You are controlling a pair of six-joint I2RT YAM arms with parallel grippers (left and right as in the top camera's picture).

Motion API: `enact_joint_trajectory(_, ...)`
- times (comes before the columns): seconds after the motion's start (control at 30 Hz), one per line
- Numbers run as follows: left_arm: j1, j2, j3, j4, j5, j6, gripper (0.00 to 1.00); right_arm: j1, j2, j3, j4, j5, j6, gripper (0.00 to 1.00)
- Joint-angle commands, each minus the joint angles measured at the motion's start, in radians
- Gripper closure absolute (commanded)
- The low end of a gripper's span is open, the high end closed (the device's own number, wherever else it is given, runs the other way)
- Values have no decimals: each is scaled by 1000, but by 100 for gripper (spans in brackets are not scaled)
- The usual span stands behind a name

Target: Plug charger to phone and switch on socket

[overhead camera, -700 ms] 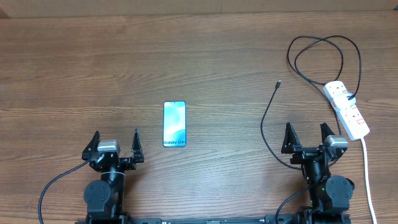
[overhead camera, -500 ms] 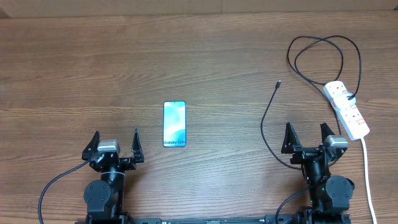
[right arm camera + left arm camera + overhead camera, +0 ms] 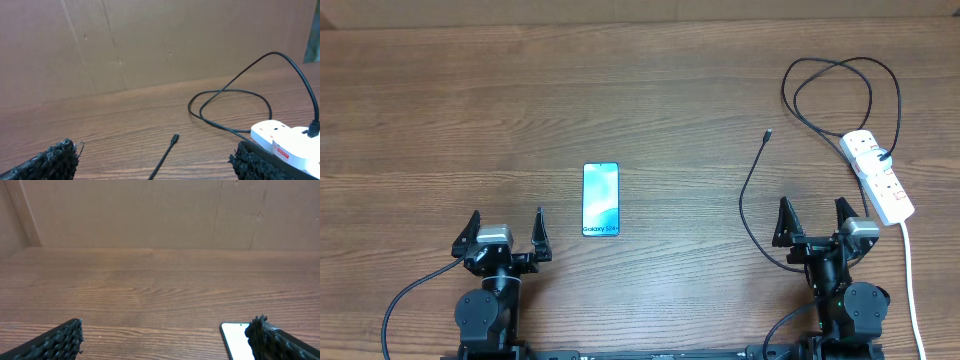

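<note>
I see a brown wood-grain worktop (image 3: pixel 440 100) filling nearly my whole overhead view, its grain running from 9 to 3 o'clock. At 12 o'clock a plain cardboard wall (image 3: pixel 150 210) stands along its far edge, marked by vertical creases. In my right wrist view a dark strip (image 3: pixel 314 25) shows at 2 o'clock, beside the cardboard. The light falls soft and even across the wood.

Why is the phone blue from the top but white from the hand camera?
Overhead: even light, faint shadows; the phone shows a lit blue screen with readable writing. Left wrist: seen at a low slant, the screen washes out to plain white, probably overexposure. Right wrist: no glare; the charger tip and socket look sharp.
</note>
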Motion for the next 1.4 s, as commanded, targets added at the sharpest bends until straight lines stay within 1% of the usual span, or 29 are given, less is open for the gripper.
enact_joint_trajectory(0.0, 11, -11, -3, 1, 14, 9, 1, -5, -12, -11, 3, 10, 3, 0)
enact_joint_trajectory(1.1, 11, -11, -3, 1, 14, 9, 1, -5, -12, -11, 3, 10, 3, 0)
enact_joint_trajectory(1.2, 12, -11, -3, 4, -14, 53, 0, -5, -12, -11, 3, 10, 3, 0)
enact_joint_trajectory(1.37, 12, -11, -3, 8, -29, 53, 0, -5, -12, -11, 3, 9, 3, 0)
